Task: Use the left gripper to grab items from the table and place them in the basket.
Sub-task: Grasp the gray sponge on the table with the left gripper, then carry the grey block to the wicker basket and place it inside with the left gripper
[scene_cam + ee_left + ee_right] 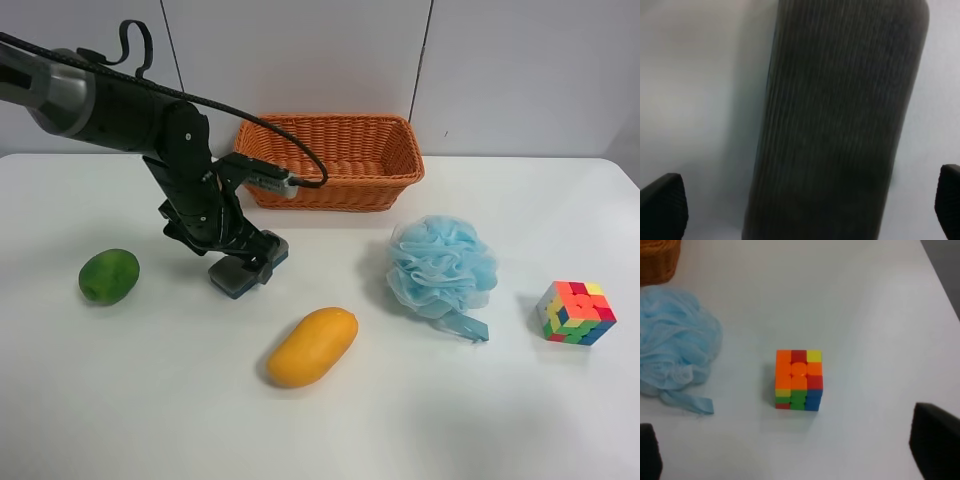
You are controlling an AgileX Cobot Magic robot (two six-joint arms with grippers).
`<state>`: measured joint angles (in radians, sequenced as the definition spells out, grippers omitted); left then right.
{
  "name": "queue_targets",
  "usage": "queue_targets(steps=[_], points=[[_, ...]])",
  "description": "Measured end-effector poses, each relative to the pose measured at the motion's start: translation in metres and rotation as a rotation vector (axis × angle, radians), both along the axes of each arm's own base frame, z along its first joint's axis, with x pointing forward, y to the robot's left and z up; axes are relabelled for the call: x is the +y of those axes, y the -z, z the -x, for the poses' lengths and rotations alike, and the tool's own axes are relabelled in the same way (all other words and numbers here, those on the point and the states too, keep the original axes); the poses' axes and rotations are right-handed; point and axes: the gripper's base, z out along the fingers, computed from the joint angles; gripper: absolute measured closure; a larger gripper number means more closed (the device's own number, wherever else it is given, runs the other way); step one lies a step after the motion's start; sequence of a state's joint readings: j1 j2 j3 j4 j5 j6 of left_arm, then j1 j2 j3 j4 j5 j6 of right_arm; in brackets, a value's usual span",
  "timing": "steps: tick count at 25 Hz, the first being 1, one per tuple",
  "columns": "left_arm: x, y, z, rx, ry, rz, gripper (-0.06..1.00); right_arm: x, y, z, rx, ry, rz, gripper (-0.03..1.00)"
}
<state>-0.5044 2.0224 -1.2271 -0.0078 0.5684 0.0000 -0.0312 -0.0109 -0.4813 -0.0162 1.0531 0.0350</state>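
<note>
My left gripper (245,262) is down at the grey-topped, blue-based eraser block (238,277) on the white table (150,410). In the left wrist view the eraser's ribbed grey top (840,115) fills the frame. The black fingertips (662,205) stand wide apart on either side of it, with a gap on each side, so the left gripper (805,210) is open. The orange wicker basket (400,150) stands behind it. My right gripper (792,447) is open and is held back from the multicoloured cube (799,380), pointing toward it.
A green mango (110,275) lies left of the arm and a yellow mango (312,346) lies in front of it. The blue mesh pouf (441,266) and the cube (575,312) lie to the right. The pouf (675,340) and a basket corner (657,260) show in the right wrist view.
</note>
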Motion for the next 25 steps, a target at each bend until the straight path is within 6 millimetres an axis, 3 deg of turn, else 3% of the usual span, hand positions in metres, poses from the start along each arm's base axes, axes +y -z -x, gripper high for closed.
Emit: queue_targets(steps=[10,13,18,25], points=[[0.000,0.017,0.000,0.033,0.012,-0.019,-0.04,0.000,0.000,0.000,0.000,0.000,0.000,-0.03],[0.000,0.017,0.000,0.033,0.012,-0.019,0.05,0.000,0.000,0.000,0.000,0.000,0.000,-0.03],[0.000,0.017,0.000,0.034,0.011,-0.018,0.38,0.000,0.000,0.000,0.000,0.000,0.000,-0.03],[-0.001,0.017,0.000,0.034,0.011,-0.017,0.39,0.000,0.000,0.000,0.000,0.000,0.000,-0.03]])
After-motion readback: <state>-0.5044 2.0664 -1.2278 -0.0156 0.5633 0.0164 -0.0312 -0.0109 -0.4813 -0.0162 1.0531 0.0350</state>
